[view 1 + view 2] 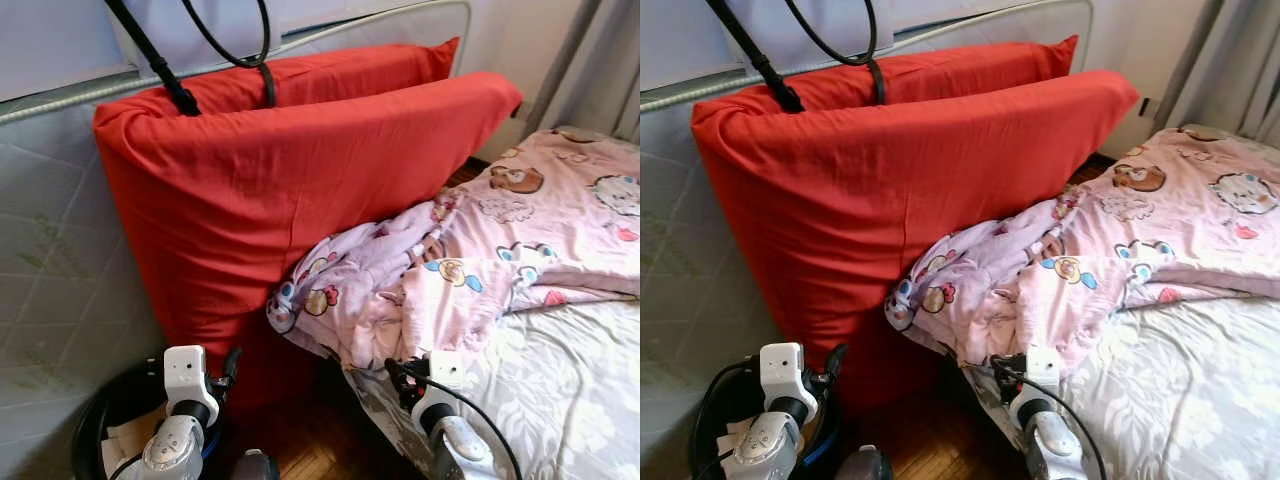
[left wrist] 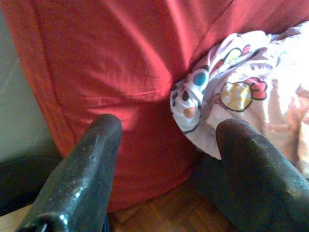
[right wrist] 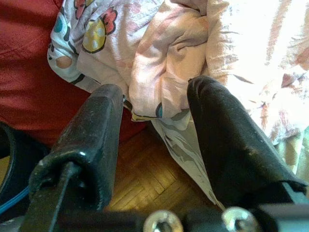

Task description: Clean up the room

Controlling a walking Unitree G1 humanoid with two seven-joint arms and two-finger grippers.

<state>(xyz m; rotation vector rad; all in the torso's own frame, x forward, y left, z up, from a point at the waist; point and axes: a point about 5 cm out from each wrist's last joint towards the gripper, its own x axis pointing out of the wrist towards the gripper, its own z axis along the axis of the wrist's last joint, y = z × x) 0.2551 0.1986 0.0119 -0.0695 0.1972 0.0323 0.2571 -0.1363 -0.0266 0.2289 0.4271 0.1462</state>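
Left gripper (image 2: 166, 159): fingers spread apart, empty, low at 7 o'clock in the head views, facing the red cushion's lower part.
Right gripper (image 3: 154, 125): fingers parted, holding nothing, at 5 o'clock, just short of the blanket's hanging edge.
Red cushion (image 1: 300, 190): large, upright, leaning on the pale mattress (image 1: 50, 290) at 9 o'clock.
Cartoon-print blanket (image 1: 450, 270): pink, crumpled, at 3 o'clock on the bed (image 1: 570, 390), its bunched corner touching the cushion.
Floor (image 3: 145, 179): parquet, between cushion and bed.
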